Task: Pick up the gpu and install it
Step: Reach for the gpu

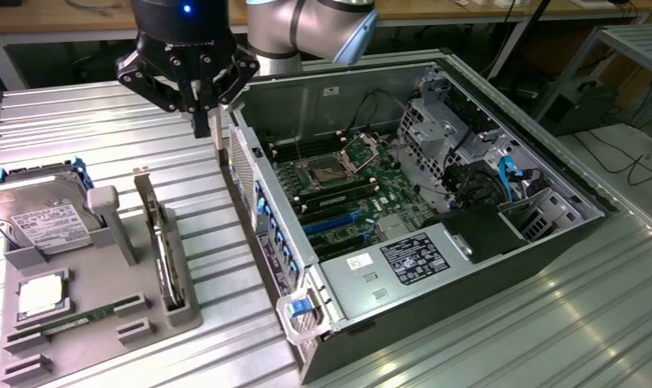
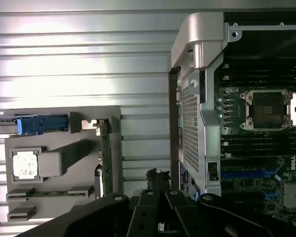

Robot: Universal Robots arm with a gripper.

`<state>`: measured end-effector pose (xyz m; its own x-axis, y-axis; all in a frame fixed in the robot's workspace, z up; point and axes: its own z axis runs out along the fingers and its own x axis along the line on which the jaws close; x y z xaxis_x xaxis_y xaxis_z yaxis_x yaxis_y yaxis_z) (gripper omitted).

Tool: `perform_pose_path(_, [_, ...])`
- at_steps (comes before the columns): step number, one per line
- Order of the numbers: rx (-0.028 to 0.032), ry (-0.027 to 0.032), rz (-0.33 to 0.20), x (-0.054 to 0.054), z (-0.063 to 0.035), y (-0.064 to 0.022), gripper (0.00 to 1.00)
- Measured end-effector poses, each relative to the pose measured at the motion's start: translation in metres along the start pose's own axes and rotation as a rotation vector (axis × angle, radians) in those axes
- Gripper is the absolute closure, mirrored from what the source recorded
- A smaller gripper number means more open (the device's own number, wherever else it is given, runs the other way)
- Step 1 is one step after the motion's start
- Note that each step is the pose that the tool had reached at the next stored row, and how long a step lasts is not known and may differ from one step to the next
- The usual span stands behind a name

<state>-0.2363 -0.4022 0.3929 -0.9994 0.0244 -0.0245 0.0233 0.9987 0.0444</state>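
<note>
The gpu [image 1: 162, 250] stands on its long edge in a slot of the grey parts holder [image 1: 99, 323], its silver bracket [image 1: 145, 184] at the far end. In the wrist view the gpu [image 2: 106, 153] appears edge-on as a thin green-and-dark strip. My gripper [image 1: 204, 125] hangs above the ribbed table, beyond the card's bracket end and close to the open computer case [image 1: 304, 323]. Its fingers [image 2: 158, 178] are shut together with nothing between them. The case lies on its side, exposing the motherboard [image 1: 348, 190] and its blue expansion slots [image 2: 246, 173].
The holder also carries a silver hard drive [image 1: 45, 218] with a white label, a CPU [image 1: 40, 295] and a green RAM stick [image 1: 78, 321]. Inside the case sit a drive cage [image 1: 439, 129], cables and a power supply [image 1: 412, 259]. Bare ribbed table [image 2: 89, 59] lies around the gripper.
</note>
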Motion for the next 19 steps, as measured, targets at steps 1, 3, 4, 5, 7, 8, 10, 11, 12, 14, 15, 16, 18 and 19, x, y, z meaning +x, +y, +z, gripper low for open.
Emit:
perform_pose_path(1, [-0.0001, 0.0001, -0.003, 0.002, 0.0000, -0.0001, 0.89])
perform_pose_path(3, [-0.0002, 0.0004, -0.008, 0.006, -0.0002, -0.0005, 0.89])
perform_pose_path(4, [-0.0002, 0.0004, -0.010, 0.007, -0.0002, -0.0010, 0.89])
perform_pose_path(5, [-0.0003, 0.0004, -0.011, 0.009, -0.0002, -0.0015, 0.89])
perform_pose_path(7, [-0.0003, 0.0007, -0.014, 0.012, -0.0004, -0.0024, 0.89])
perform_pose_path(8, [-0.0003, 0.0007, -0.015, 0.013, -0.0004, -0.0029, 0.89])
perform_pose_path(10, [-0.0004, 0.0008, -0.018, 0.016, -0.0005, -0.0039, 0.89])
perform_pose_path(11, [-0.0005, 0.0009, -0.020, 0.018, -0.0006, -0.0047, 0.89])
perform_pose_path(12, [-0.0005, 0.0010, -0.022, 0.020, -0.0006, -0.0059, 0.89])
perform_pose_path(14, [-0.0006, 0.0011, -0.024, 0.023, -0.0007, -0.0073, 0.89])
perform_pose_path(15, [-0.0006, 0.0012, -0.025, 0.025, -0.0008, -0.0079, 0.89])
perform_pose_path(16, [-0.0006, 0.0012, -0.026, 0.027, -0.0009, -0.0084, 0.89])
perform_pose_path(18, [-0.0007, 0.0013, -0.028, 0.030, -0.0010, -0.0096, 0.89])
perform_pose_path(19, [-0.0008, 0.0013, -0.030, 0.032, -0.0010, -0.0102, 0.89])
